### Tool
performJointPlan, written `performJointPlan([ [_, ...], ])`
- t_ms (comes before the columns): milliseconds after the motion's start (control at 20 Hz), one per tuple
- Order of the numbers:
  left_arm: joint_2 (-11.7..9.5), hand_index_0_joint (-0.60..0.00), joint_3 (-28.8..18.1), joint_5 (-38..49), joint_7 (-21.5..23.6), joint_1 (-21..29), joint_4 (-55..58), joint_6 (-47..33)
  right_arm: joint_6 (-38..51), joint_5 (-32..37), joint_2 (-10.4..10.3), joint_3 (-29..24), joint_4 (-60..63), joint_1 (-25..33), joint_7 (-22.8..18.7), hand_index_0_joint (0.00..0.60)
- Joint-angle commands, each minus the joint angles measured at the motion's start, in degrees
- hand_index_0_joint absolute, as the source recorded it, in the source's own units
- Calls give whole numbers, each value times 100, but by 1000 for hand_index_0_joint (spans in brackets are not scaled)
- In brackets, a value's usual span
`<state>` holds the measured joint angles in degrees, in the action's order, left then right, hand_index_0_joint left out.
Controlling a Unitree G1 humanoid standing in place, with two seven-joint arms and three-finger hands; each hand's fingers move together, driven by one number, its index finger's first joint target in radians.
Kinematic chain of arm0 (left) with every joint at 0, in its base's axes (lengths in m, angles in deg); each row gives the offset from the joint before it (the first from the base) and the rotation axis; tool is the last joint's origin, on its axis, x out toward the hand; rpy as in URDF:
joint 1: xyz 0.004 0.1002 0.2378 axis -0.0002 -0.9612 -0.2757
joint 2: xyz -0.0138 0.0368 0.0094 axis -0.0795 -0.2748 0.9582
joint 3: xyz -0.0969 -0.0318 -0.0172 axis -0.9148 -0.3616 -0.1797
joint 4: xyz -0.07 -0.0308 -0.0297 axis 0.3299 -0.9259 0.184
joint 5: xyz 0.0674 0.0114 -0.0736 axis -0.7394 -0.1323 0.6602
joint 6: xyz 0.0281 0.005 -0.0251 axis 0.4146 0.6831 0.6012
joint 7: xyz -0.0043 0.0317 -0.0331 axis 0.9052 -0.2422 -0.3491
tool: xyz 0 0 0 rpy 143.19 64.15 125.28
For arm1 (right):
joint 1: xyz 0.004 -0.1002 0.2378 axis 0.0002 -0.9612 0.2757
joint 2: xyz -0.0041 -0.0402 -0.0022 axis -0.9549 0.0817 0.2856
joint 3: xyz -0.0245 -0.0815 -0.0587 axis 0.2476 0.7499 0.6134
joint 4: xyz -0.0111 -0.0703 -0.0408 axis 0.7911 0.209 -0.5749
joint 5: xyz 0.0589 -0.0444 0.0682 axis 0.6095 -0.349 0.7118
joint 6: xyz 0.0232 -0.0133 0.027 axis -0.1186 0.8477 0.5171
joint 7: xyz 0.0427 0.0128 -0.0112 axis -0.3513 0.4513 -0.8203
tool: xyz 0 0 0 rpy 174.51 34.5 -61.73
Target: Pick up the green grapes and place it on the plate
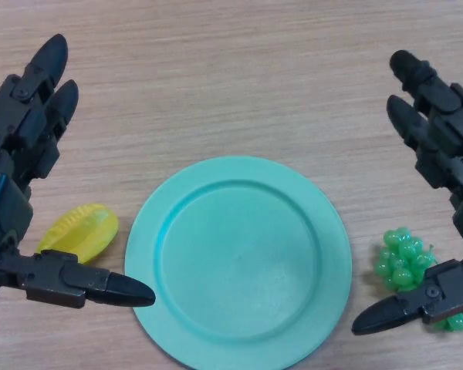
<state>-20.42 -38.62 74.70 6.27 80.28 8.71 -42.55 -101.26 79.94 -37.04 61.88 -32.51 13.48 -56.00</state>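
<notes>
A bunch of green grapes lies on the wooden table, just right of a round teal plate. The plate holds nothing. My right hand hangs above the grapes at the right edge, fingers straight and open; its thumb reaches in front of the bunch and covers its lower right part. My left hand is open at the left edge, its thumb pointing toward the plate's left rim.
A yellow star fruit lies on the table left of the plate, between my left hand's fingers and thumb. The wooden table stretches behind the plate.
</notes>
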Motion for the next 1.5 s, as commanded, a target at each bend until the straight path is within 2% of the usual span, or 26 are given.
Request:
performJointPlan([
  [50,-180,0,-384,244,114,143,237,-753,642,45,134,-199,-236,143,-184,0],
  [350,-157,0,-257,1,130,133,94,-916,860,59,140,-420,-111,82,-194,0],
  [550,-127,0,-214,-76,151,75,228,-822,1475,-604,73,-392,459,-161,-356,0],
  [750,-69,0,-260,-3,162,-1,182,-982,2603,-1342,39,-333,1783,-378,-685,0],
  [800,-58,0,-261,-6,143,-44,190,-1014,3018,-1641,75,-341,2315,-344,-858,0],
  [1000,-47,0,-241,45,113,-50,205,-967,3758,-2097,242,-464,3725,-88,-1158,0],
  [1250,-5,0,-228,105,59,-150,238,-1030,4293,-1986,450,-573,5152,320,-1430,0],
  [1350,4,0,-248,118,60,-165,239,-1040,4327,-1897,461,-579,5295,357,-1479,200],
  [1400,14,0,-270,120,74,-176,237,-1056,4435,-1961,495,-584,5516,427,-1620,350],
  [1450,23,0,-291,120,86,-190,233,-1075,4558,-2131,547,-576,5771,502,-1784,450],
  [1500,47,0,-335,127,108,-231,235,-1102,4788,-2732,713,-518,6371,672,-2132,592],
])
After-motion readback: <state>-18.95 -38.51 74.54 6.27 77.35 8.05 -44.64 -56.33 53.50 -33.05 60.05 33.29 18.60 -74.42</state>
